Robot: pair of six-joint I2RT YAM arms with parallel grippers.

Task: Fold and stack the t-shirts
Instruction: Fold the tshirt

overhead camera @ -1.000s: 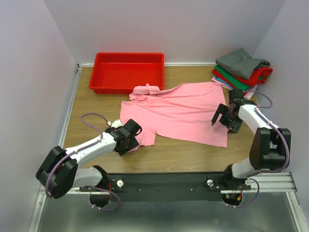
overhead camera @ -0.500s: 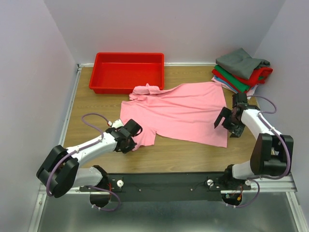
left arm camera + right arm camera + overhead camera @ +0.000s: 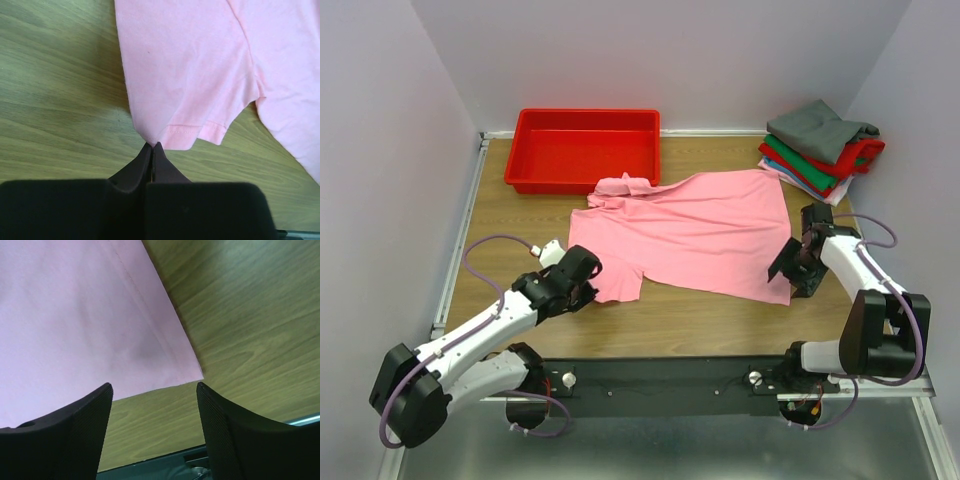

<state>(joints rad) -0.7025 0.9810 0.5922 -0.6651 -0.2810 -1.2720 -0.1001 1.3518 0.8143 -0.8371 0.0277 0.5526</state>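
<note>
A light pink t-shirt [image 3: 690, 230] lies spread flat in the middle of the table. My left gripper [image 3: 590, 288] is shut on the tip of its near left sleeve [image 3: 175, 100], and the cloth corner is pinched between the closed jaws [image 3: 152, 146]. Over the shirt's near right hem corner [image 3: 192, 371] hovers my right gripper [image 3: 790, 272]. It stands open [image 3: 154, 386] with the hem corner between the fingers. A stack of folded t-shirts [image 3: 820, 145], grey on top over green, red and pale ones, sits at the back right.
A red plastic tray [image 3: 582, 148] stands at the back left, with the pink shirt's far edge just in front of it. Side walls close in the table on the left and right. A black rail [image 3: 660, 375] runs along the near edge.
My left gripper has closed on the sleeve tip and its arm has swung out to the left. My right gripper has slid nearer along the right hem to the corner, jaws narrowing slightly.
</note>
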